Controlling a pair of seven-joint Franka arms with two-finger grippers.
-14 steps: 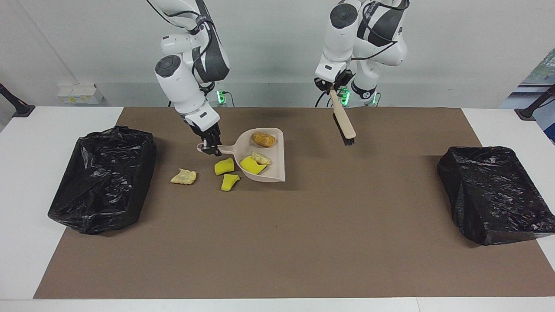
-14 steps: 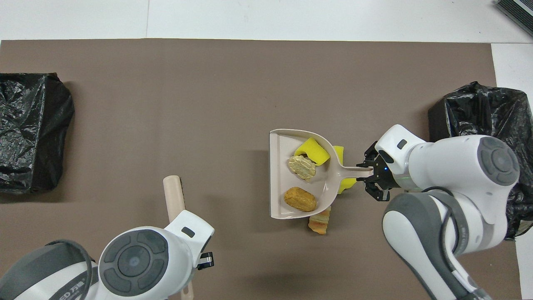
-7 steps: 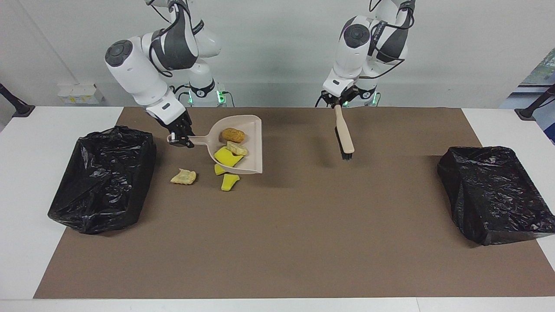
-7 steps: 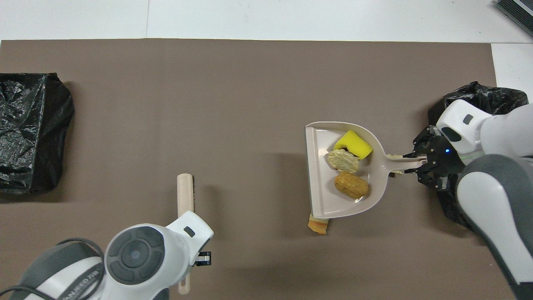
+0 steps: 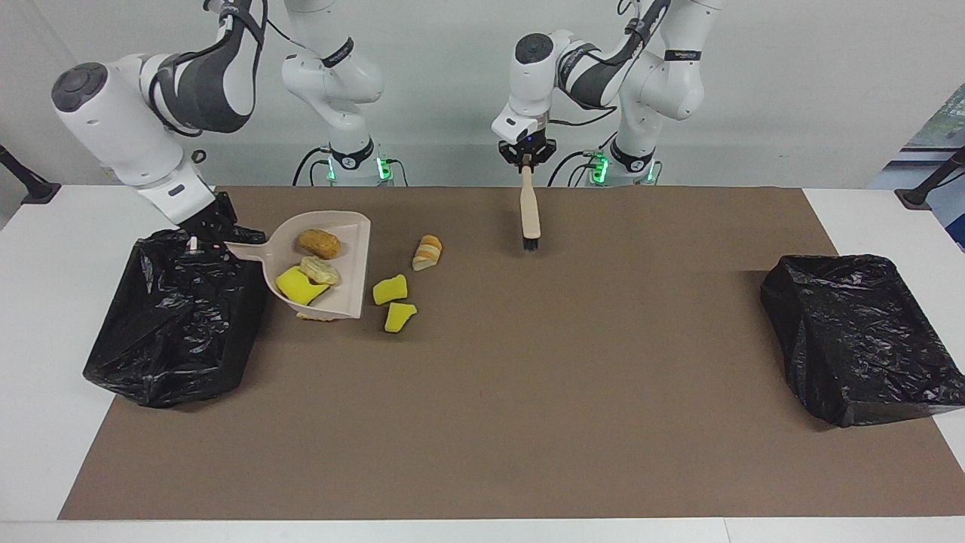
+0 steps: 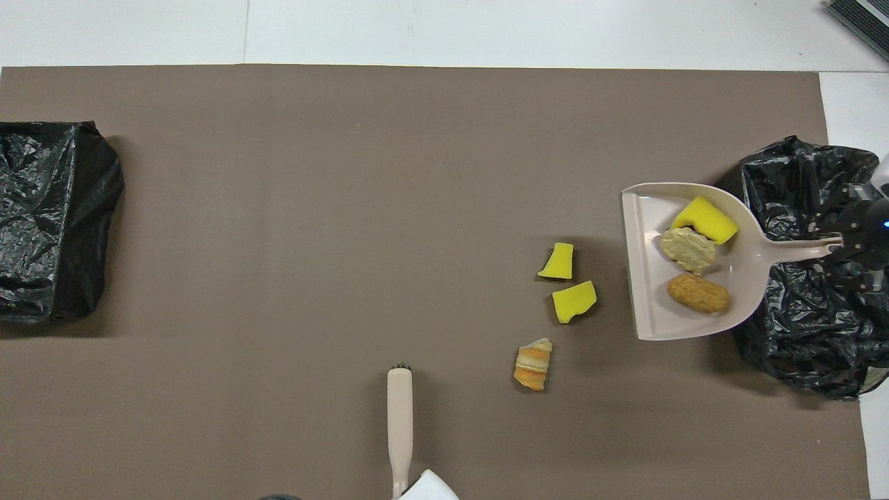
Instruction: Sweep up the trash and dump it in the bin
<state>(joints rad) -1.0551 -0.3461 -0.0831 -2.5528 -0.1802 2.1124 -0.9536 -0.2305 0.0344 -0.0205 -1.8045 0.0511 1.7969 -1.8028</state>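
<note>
My right gripper is shut on the handle of the beige dustpan, which is held up over the mat with its handle over the bin at the right arm's end. In the pan lie three pieces of trash: a yellow sponge chunk, a tan piece and a brown piece. Two yellow chunks and a striped bread piece lie on the mat. My left gripper is shut on the brush, which hangs bristles down.
A second black-bagged bin stands at the left arm's end. A tan scrap peeks out from under the raised dustpan. The brown mat covers most of the white table.
My right arm has carried the loaded dustpan toward the bin at its end, uncovering the scraps on the mat. My left arm has swung the brush toward the table's middle, now hanging more upright.
</note>
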